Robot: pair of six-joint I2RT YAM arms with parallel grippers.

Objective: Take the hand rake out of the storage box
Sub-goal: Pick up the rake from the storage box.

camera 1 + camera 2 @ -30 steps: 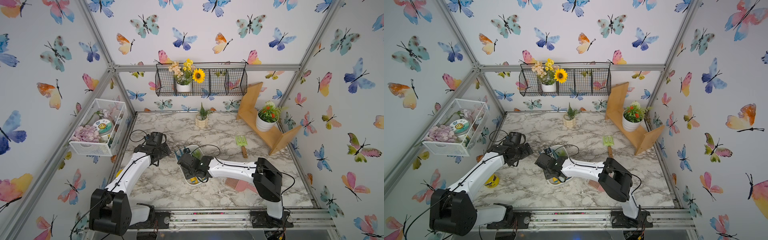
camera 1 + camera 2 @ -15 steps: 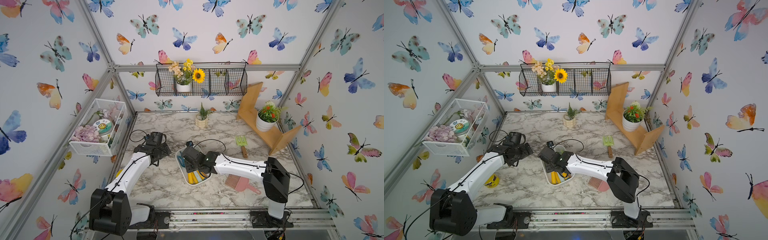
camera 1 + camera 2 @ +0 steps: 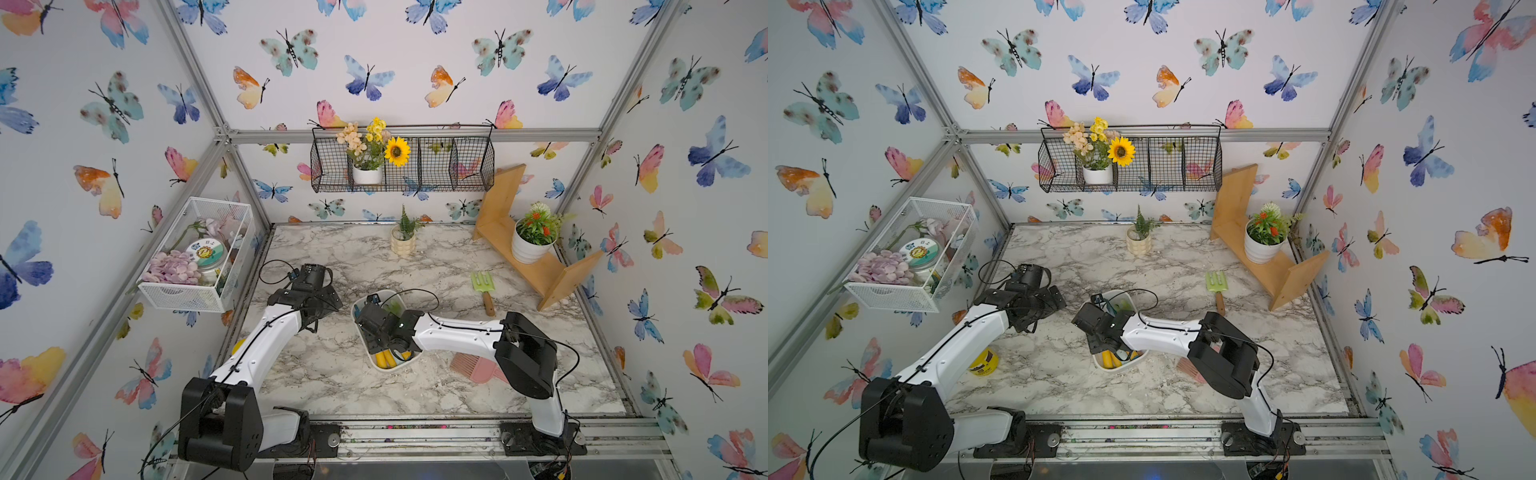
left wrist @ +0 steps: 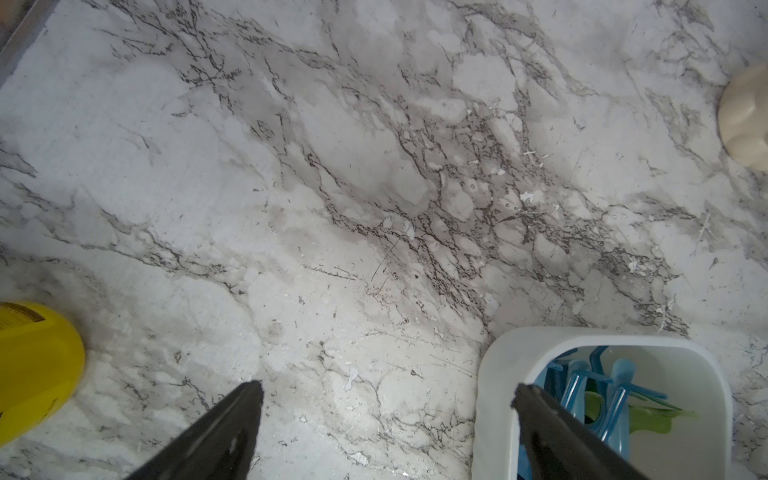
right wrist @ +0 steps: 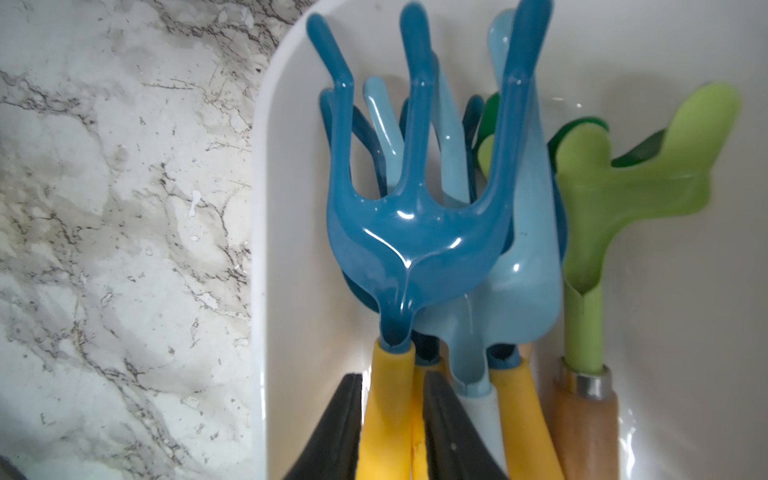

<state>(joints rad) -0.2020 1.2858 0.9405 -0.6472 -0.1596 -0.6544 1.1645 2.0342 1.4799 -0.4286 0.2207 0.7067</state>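
The white storage box (image 3: 409, 360) (image 3: 1121, 369) sits mid-table with several hand tools inside. Topmost is a dark blue hand rake (image 5: 415, 241) with a yellow handle. My right gripper (image 5: 390, 376) (image 3: 376, 332) reaches into the box, its jaws slightly open on either side of that handle, and a thin gap shows beside one finger. Beside the rake lie a light blue fork (image 5: 519, 270) and a green tool (image 5: 590, 216) with a wooden handle. My left gripper (image 4: 386, 386) (image 3: 326, 301) hovers wide open and empty by the box's far left corner (image 4: 498, 353).
A green fork (image 3: 482, 284) and a pink rake (image 3: 473, 368) lie on the marble right of the box. A yellow tub (image 3: 984, 362) stands at the left edge and a cream pot (image 3: 402, 243) at the back. The wooden shelf (image 3: 540, 274) holds a potted plant.
The right arm has shifted over the box and its jaws have parted a little around the yellow handle. The left arm has stayed still.
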